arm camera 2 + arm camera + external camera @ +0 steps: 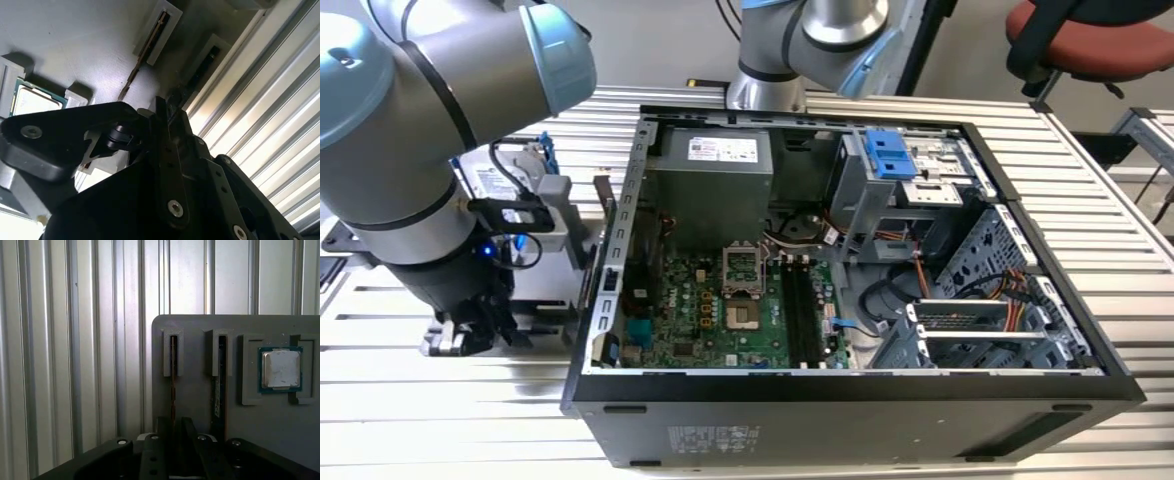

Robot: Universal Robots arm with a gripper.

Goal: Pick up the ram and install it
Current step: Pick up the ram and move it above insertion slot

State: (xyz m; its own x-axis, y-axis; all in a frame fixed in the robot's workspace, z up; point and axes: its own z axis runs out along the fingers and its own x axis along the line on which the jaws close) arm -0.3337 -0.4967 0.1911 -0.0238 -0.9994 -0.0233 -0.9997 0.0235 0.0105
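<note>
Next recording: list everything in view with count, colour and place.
ram sticks: 2, dark, standing in slots of the grey holder.
CPU: 1, silver, in the same holder.
computer case: 1, black, open, on the slatted metal table.
motherboard: 1, green, inside the case.
power supply: 1, grey, inside the case.
chair: 1, red, exterior view's upper right.
arm: 1, grey and blue, exterior view's left.
gripper: 1, black, at the ram stick nearest the holder's edge.

arm (400, 170): silver-grey tubes — pale blue joint caps | wrist (447, 285): black, blue light | claw (173, 424): black, silver screws
</note>
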